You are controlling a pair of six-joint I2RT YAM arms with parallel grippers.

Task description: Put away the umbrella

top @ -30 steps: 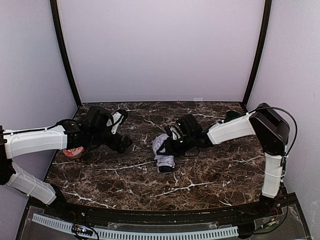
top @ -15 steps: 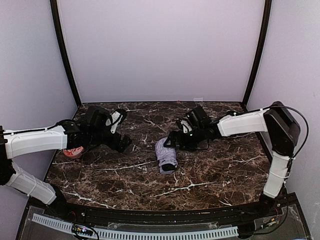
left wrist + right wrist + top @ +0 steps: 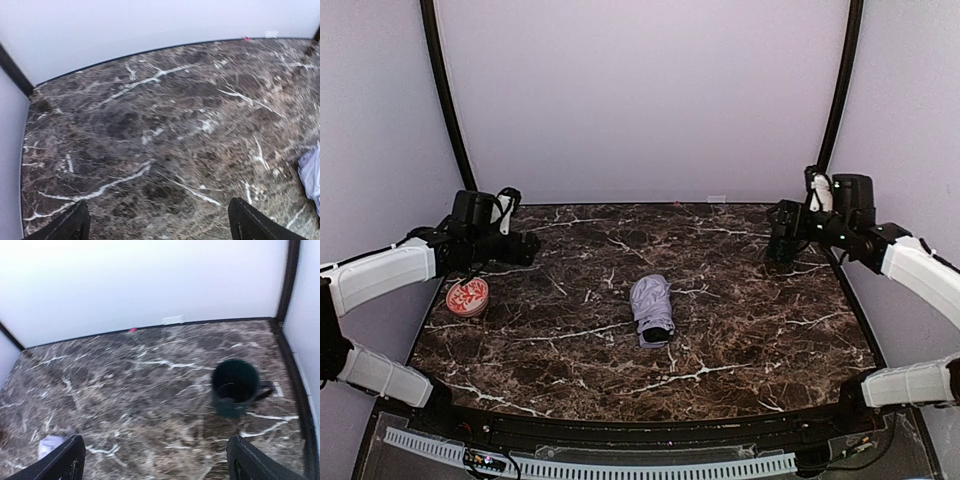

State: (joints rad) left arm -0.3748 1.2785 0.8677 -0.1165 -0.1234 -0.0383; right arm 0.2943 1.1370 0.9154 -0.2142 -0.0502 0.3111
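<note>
Both of my arms have swung away from the middle since a second ago. My right pincer [image 3: 782, 238], which was down at the bundle, has let go and drawn back to the 2 o'clock corner, and my left pincer [image 3: 525, 247] has gone back towards 10 o'clock.

Nearest my bases, the dark brown marble surface [image 3: 740, 350] with white veins lies bare. Just beyond that, at the centre of the surface, lies the umbrella [image 3: 652, 310], a compact folded bundle of pale lavender-white fabric with a black end, resting free and touched by neither arm. Its long axis runs roughly from 12 to 6 o'clock, tipped slightly towards 11, with the dark end at the near side.

From my left pincer the umbrella lies towards 4 o'clock, and from my right towards 8 o'clock. Both are well apart from it, and I cannot say that either is clearly nearer. Each wrist view catches only an edge of its fabric. Both pincers stand with their fingers wide apart and hold nothing.

Off at 9 o'clock sits a small round red-and-white dish [image 3: 467, 296]. Beyond my right pincer stands a dark green mug [image 3: 235, 387] with its handle to the right. Plain pale lavender walls [image 3: 640, 100] with black corner posts [image 3: 448, 120] close the far side. I judge the next move to be a further drawing back of both arms.
</note>
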